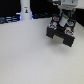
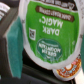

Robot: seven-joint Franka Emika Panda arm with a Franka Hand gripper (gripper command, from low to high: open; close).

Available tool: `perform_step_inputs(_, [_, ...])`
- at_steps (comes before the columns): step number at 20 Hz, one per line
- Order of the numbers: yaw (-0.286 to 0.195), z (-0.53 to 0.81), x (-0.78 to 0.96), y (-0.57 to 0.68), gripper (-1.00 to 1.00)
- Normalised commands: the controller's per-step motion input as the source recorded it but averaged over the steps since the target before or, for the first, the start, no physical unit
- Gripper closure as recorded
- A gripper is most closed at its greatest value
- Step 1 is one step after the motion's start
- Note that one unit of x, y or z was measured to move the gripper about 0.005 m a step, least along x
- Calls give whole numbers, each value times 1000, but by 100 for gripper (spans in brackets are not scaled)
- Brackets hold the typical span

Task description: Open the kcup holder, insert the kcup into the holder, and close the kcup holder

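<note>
The kcup [image 2: 50, 32] fills the wrist view from very close, its green top printed with white lettering and its rim pale. The kcup holder [image 1: 60, 33] is a black boxy unit at the exterior view's upper right, and dark parts of it [image 2: 7, 20] show beside the pod. My gripper [image 1: 62, 21] hangs directly over the holder, low against its top. The teal fingers show in the wrist view, but I cannot tell whether they grip the kcup or stand apart. In the exterior view the kcup itself is too small to pick out.
A second pod with an orange label [image 2: 71, 67] lies next to the green one. A slim white bottle-shaped post [image 1: 25, 10] stands at the back on the exterior view's left. The pale table [image 1: 30, 60] stretches in front of the holder.
</note>
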Motion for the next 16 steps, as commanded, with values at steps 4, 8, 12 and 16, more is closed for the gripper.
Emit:
perform_step_inputs(4, [55, -94, -238, 0, 100])
perform_step_inputs(8, [51, -109, -142, 0, 100])
perform_step_inputs(12, [76, -269, -19, -64, 100])
perform_step_inputs(16, [73, -294, 0, -118, 100])
